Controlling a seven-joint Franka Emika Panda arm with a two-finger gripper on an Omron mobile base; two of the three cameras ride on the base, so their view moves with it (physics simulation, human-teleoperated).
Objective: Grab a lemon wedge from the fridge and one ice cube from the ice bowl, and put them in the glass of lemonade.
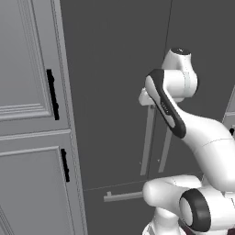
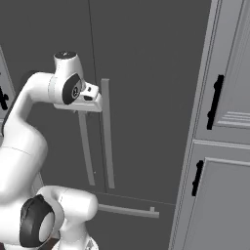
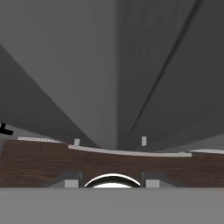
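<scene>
**A:** Where's the pincer (image 2: 96, 100) got to?

**B:** Up against the fridge (image 1: 114, 69), at the top end of the long bar handles (image 2: 106, 146) that flank the seam between the two upper doors. The hand is turned so it looks down along the door front.

**A:** Has it got hold of one?

**B:** I can't tell. From the hand's own camera the two tips stand apart, but I can't make out whether a bar sits between them, or whether they're pressing on anything.

**A:** So which step is this?

**B:** The first one, I'd say: getting the fridge open. Both doors are flush shut, and the lemon wedge ought to be on a shelf behind them. Nothing has been fetched yet, by my reckoning.

**A:** And what does the next move need?

**B:** A sure grip across one bar, then a pull that follows the door's swing outward from the seam. A straight tug might slip the tips off the bar. The arm is folded close to the fridge front, so it may want room to back away.

**A:** What's around it?

**B:** Below the doors, a drawer front with a horizontal handle (image 2: 128, 211). On either side of the fridge, panelled grey cabinets (image 2: 229, 73) with short black handles (image 1: 53, 94). At the fridge's foot, a dark wooden floor (image 3: 39, 162)
</scene>
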